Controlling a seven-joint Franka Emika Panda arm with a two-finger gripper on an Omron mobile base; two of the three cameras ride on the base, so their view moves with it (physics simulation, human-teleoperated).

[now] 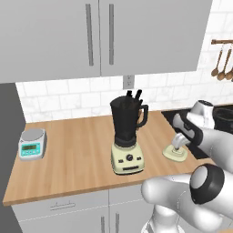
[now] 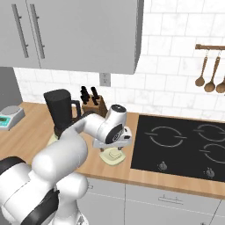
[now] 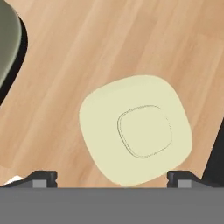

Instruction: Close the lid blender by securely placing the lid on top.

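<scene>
The cream lid (image 3: 135, 129) lies flat on the wooden counter, knob side up, a short way right of the blender (image 1: 128, 132). The blender is a tall black jar with a side handle on a cream base, and its mouth is uncovered. My gripper (image 3: 113, 178) hangs just above the lid (image 1: 175, 155), open, with its two fingertips (image 3: 43, 177) spread wider than the knob and nothing between them. From the right base view the hand (image 2: 115, 148) covers part of the lid (image 2: 112, 157), and the blender (image 2: 61, 112) stands behind my arm.
A grey digital scale (image 1: 32, 144) sits at the counter's left end. A knife block (image 2: 92, 103) stands against the wall behind the blender. The black cooktop (image 2: 184, 140) starts just right of the lid. Wooden spoons (image 2: 211, 74) hang on the wall, and cabinets (image 1: 100, 36) overhang the counter.
</scene>
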